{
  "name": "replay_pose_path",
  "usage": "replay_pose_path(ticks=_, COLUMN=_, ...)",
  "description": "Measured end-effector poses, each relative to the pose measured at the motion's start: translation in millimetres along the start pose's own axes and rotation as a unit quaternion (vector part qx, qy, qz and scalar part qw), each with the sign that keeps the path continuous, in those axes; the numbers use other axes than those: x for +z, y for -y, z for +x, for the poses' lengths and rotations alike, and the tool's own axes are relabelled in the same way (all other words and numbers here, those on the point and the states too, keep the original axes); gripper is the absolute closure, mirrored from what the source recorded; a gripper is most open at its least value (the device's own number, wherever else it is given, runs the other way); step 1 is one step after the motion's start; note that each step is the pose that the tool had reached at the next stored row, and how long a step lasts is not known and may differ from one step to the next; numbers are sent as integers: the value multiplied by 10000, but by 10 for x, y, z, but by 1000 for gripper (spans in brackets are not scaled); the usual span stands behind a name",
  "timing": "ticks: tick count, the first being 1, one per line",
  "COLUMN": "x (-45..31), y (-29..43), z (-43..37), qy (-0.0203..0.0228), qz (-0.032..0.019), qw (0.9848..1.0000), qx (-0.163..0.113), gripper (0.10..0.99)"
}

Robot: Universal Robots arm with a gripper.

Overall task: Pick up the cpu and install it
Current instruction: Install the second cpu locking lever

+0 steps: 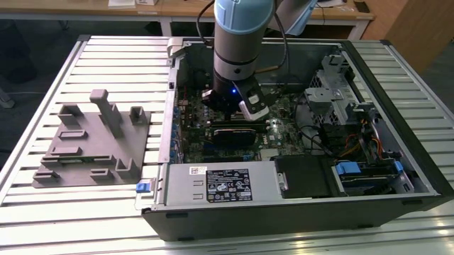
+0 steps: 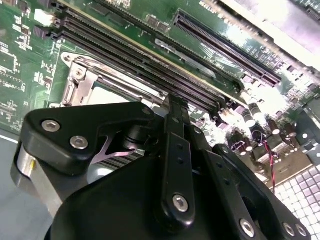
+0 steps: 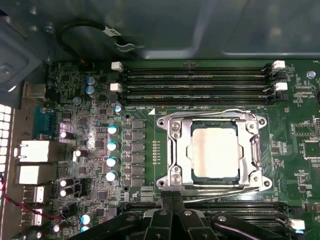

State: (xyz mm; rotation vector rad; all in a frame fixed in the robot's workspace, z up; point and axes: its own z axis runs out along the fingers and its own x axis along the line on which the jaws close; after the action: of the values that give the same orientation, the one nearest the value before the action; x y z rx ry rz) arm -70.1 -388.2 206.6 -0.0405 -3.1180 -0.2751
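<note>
Silver cpu [image 3: 215, 151] seated in socket [image 3: 172, 150], hand [image 3: 172, 210] nearby.

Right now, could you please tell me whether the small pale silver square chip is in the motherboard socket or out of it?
In. The pale silver square chip lies flat inside the metal socket frame on the green motherboard.

Black tool [image 2: 172, 150] hangs just above green motherboard [image 2: 30, 50].
</note>
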Motion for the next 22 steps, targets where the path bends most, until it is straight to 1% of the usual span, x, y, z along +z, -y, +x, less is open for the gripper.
replay_pose_path(ticks=3, x=-2, y=38, z=5, qy=-1, qz=-28, qw=10000, qx=0, gripper=980)
replay_pose_path(ticks=5, x=2, y=46, z=5, qy=-1, qz=-39, qw=10000, qx=0, gripper=980)
replay_pose_path(ticks=7, x=8, y=48, z=5, qy=-1, qz=-58, qw=10000, qx=0, gripper=980)
replay_pose_path(ticks=10, x=21, y=50, z=5, qy=-3, qz=-107, qw=9999, qx=-1, gripper=980)
replay_pose_path(ticks=19, x=58, y=57, z=4, qy=-6, qz=-228, qw=9997, qx=-2, gripper=980)
replay_pose_path(ticks=22, x=68, y=59, z=4, qy=-7, qz=-254, qw=9997, qx=-2, gripper=980)
